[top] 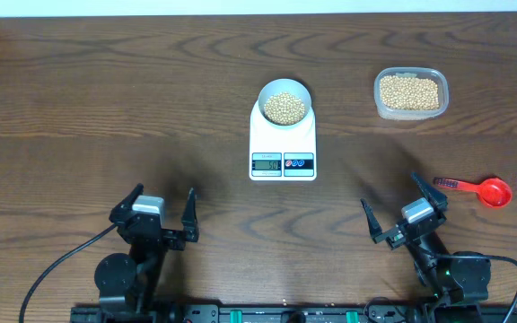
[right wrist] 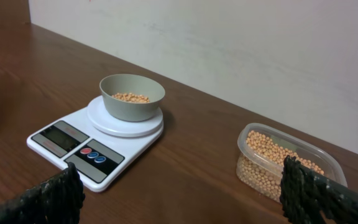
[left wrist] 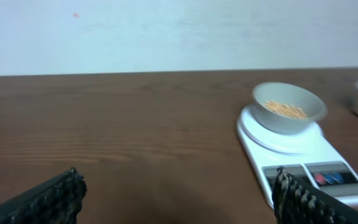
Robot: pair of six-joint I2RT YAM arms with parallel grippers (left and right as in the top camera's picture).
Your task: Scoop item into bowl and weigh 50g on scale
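Both arms stand at the near edge of the tabletop [top: 106,99]. My left pincer [top: 162,208] is released and empty, and my right pincer [top: 391,202] is likewise spread wide, grasping nothing. The bowl [top: 263,92] sits centred on the round platform of the scale [top: 282,144], at mid-table and well apart from both pincers. It holds a shallow heap of beans [top: 284,108] that stops well short of the rim. The clear tub [top: 443,82], to the right of the scale, is filled most of the way with the same beans. The red scoop [top: 487,190] lies empty on the tabletop, just right of my right pincer. The display [top: 267,162] is lit, but I cannot read its digits from any view, so whether it shows 50g is unconfirmed. Risks noted:

- The scoop's thin handle lies flat, and a shallow pinch may slip off it.
- The beans are round and would roll far if a loaded scoop tilts in transit.
- An over-full scoop could overshoot the target.
- Contact with the bowl or the buttons would shift the bowl or disturb the reading.
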